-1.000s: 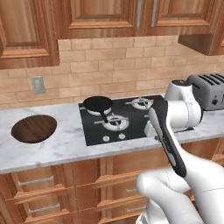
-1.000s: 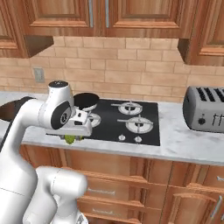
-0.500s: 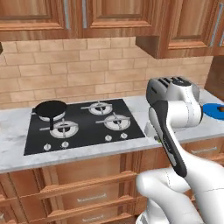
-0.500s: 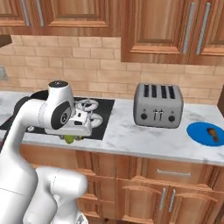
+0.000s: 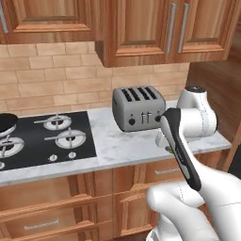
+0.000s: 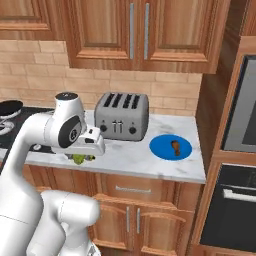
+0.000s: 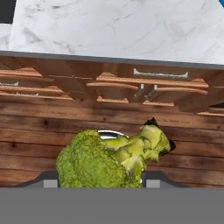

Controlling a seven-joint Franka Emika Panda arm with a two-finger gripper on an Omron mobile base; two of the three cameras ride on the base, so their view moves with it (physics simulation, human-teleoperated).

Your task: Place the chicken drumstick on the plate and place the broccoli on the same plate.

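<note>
The blue plate [image 6: 162, 150] lies on the marble counter to the right of the toaster. The chicken drumstick [image 6: 175, 146] rests on it, right of its middle. My gripper [image 6: 83, 156] hangs at the counter's front edge, well left of the plate, shut on the broccoli [image 6: 78, 159]. In the hand view the lumpy yellow-green broccoli [image 7: 107, 159] sits close up between the fingers, over the cabinet fronts and wood floor below the counter edge. A sliver of the plate [image 7: 221, 2] shows at that view's top right corner. In the left base view my forearm hides the plate.
A silver toaster [image 6: 122, 116] [image 5: 139, 108] stands at the back of the counter [image 6: 135, 155]. The black stove [image 5: 44, 136] lies to the left, with a pan [image 6: 10, 107] on it. A wall oven [image 6: 240, 115] and tall cabinet close off the counter's right end.
The base has driven right along the counter, so both base views shifted: stove slid left, toaster and plate with drumstick came nearer. The gripper stays shut on the broccoli.
</note>
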